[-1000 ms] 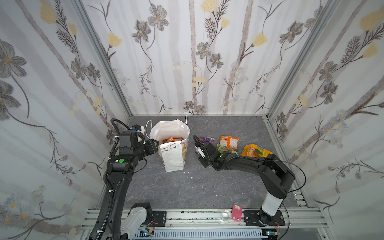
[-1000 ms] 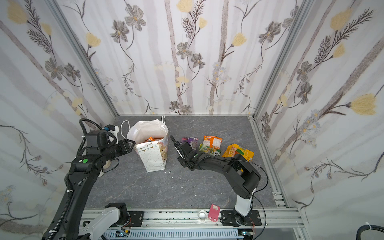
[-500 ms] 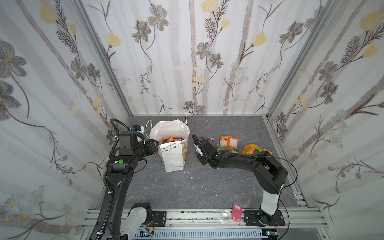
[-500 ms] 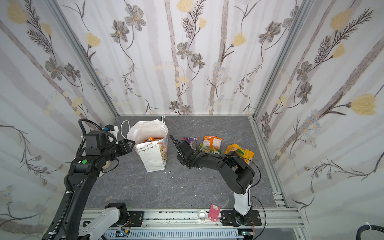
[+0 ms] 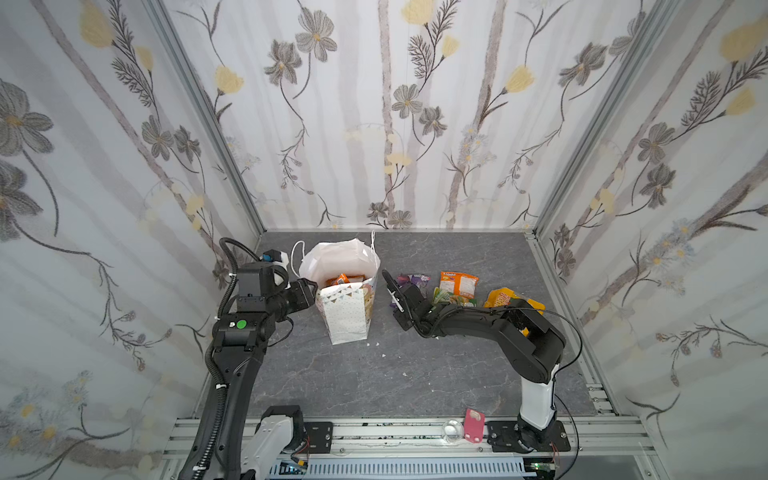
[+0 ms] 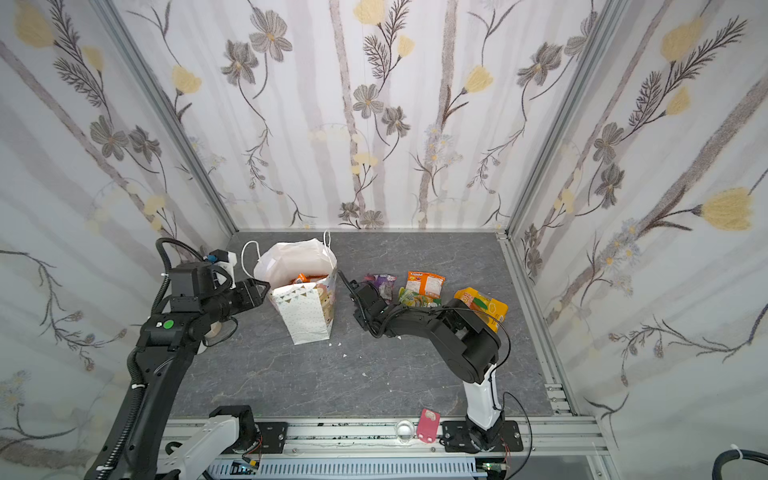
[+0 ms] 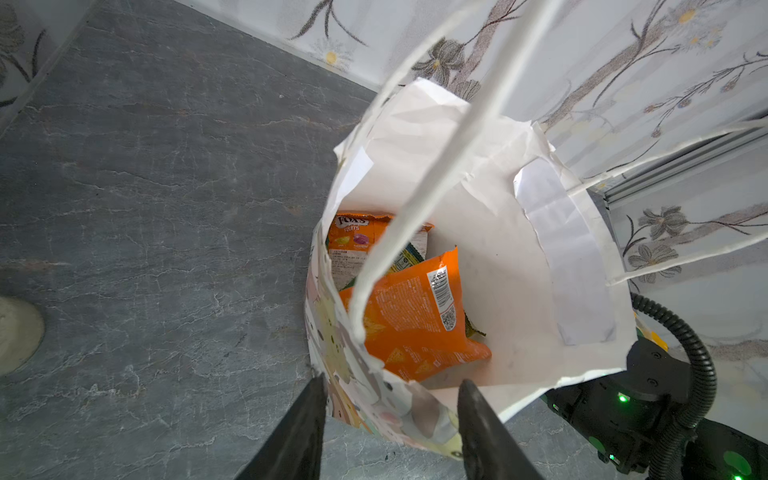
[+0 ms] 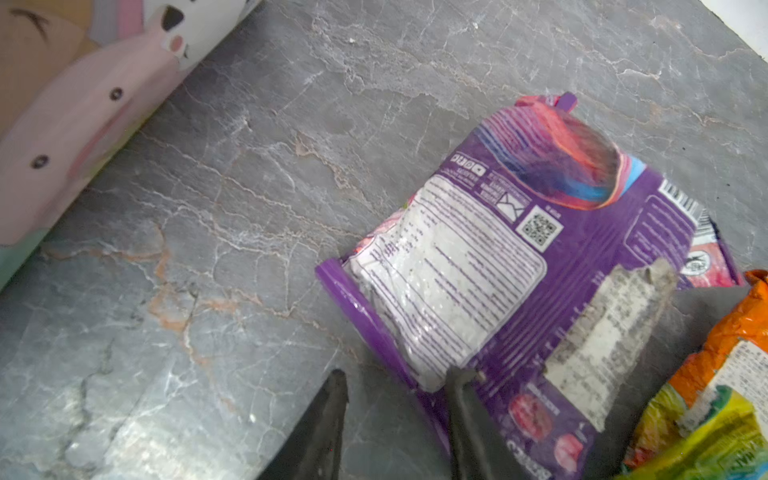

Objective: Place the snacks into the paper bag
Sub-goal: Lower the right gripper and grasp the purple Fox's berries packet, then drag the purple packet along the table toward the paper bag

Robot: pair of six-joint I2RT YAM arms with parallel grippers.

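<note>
The white paper bag (image 5: pixel 347 316) (image 6: pixel 307 316) stands upright left of centre, mouth open. Inside it lie orange snacks (image 7: pixel 411 320) and a FOX'S packet (image 7: pixel 357 232). My left gripper (image 7: pixel 390 382) (image 5: pixel 311 289) is half open at the bag's near rim, one finger at each side of the printed wall. A purple packet (image 8: pixel 519 249) (image 5: pixel 411 279) lies flat on the table, right of the bag. My right gripper (image 8: pixel 399 376) (image 5: pixel 390 282) is low at its edge, open, one finger on the packet and one on the table. Orange (image 5: pixel 457 284), green-yellow (image 5: pixel 446 297) and yellow-orange (image 5: pixel 505 297) packets lie further right.
The right arm (image 5: pixel 478 322) stretches low across the table, over part of the packet cluster. A pink tag (image 5: pixel 473 426) and a small clear cup (image 5: pixel 453 430) sit on the front rail. A pale round thing (image 7: pixel 16 328) lies by the left arm. Floral walls enclose three sides.
My right gripper has slid a little towards the purple packet and its jaws have narrowed. The left arm and the bag have not moved.
</note>
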